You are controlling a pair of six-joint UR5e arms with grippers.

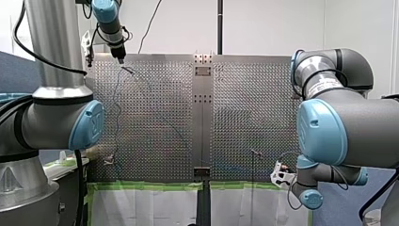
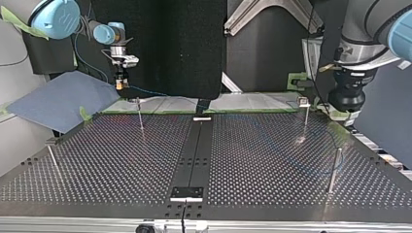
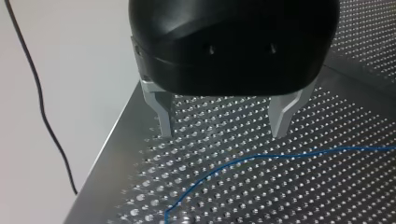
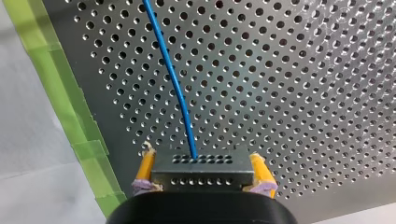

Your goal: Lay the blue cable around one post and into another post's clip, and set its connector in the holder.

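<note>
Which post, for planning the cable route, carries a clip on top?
The far post on the top view's right: it alone bears a small pale block at its tip. The other three posts look like bare rods.

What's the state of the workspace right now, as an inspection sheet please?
Surface: perforated table, green tape along one edge.
Job's things: blue cable runs across the table from the connector in my right gripper; thin posts upright.
Clutter: nothing seen.
Grippers: my left gripper open over the table, cable ahead of it; my right gripper shut on the connector.
Cables: black cord beside the table.
Surroundings: blue-grey sheet beyond the table's edge; white wall.
</note>
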